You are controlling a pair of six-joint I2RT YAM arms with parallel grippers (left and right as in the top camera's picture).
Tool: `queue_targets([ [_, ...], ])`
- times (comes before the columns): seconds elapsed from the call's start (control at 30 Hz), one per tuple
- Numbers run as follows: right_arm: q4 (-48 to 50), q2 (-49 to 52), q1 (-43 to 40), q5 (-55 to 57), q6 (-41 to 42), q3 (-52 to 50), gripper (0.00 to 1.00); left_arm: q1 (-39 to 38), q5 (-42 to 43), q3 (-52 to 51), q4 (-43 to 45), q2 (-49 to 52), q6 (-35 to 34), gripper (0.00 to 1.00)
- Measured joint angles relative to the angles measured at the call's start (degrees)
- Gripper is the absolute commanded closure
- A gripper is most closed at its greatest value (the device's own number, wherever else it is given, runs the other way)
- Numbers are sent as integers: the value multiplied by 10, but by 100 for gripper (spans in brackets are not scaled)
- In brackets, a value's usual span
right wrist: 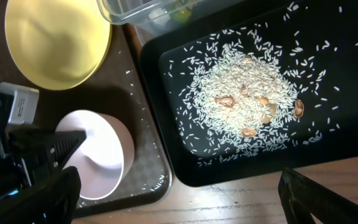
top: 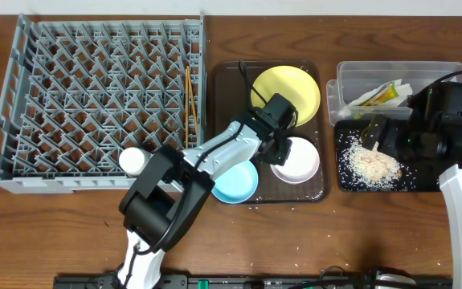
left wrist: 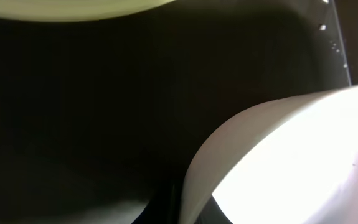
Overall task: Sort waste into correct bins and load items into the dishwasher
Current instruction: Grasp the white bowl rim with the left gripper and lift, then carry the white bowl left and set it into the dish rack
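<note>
At far left of the overhead view, the grey dish rack [top: 78, 88] filled much of the table. Two wooden chopsticks [top: 189, 92] lay along its right edge, and a small white cup [top: 132, 160] sat at its lower right corner. At centre, a dark brown serving tray [top: 224, 104] carried the yellow plate [top: 295, 84] at the top, the light blue bowl [top: 243, 185] at lower left and the white bowl [top: 299, 164] at lower right.

The left arm reached up from the bottom edge across the blue bowl. The left gripper [top: 282, 151] had its jaws pressed together on the white bowl's left rim, which filled the lower right of the left wrist view at close range.

At upper right, the clear tub [top: 343, 76] held the green-and-orange snack wrapper [top: 385, 94]. Just below it, the black tray [top: 347, 181] held a heap of rice scraps [top: 375, 164], with loose grains scattered around. The right gripper [right wrist: 172, 186] hung above that tray with its jaws spread wide, holding nothing.
</note>
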Motion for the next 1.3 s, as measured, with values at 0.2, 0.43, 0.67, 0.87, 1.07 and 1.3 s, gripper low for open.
queue_targets([
  [0.2, 0, 0, 0, 0, 0, 0, 1, 12, -13, 0, -17, -88, 0, 92],
  [0.43, 0, 0, 0, 0, -2, 0, 1, 56, -137, 9, -94, -249, 12, 93],
  [0.67, 0, 0, 0, 0, -2, 0, 1, 96, -415, 10, -147, -305, 60, 93],
  [0.87, 0, 0, 0, 0, -2, 0, 1, 144, -621, 10, -150, -291, 112, 92],
  [1.07, 0, 0, 0, 0, -2, 0, 1, 205, -725, 10, -150, -252, 132, 93],
  [1.3, 0, 0, 0, 0, -2, 0, 1, 239, -768, 9, -111, -176, 139, 92],
])
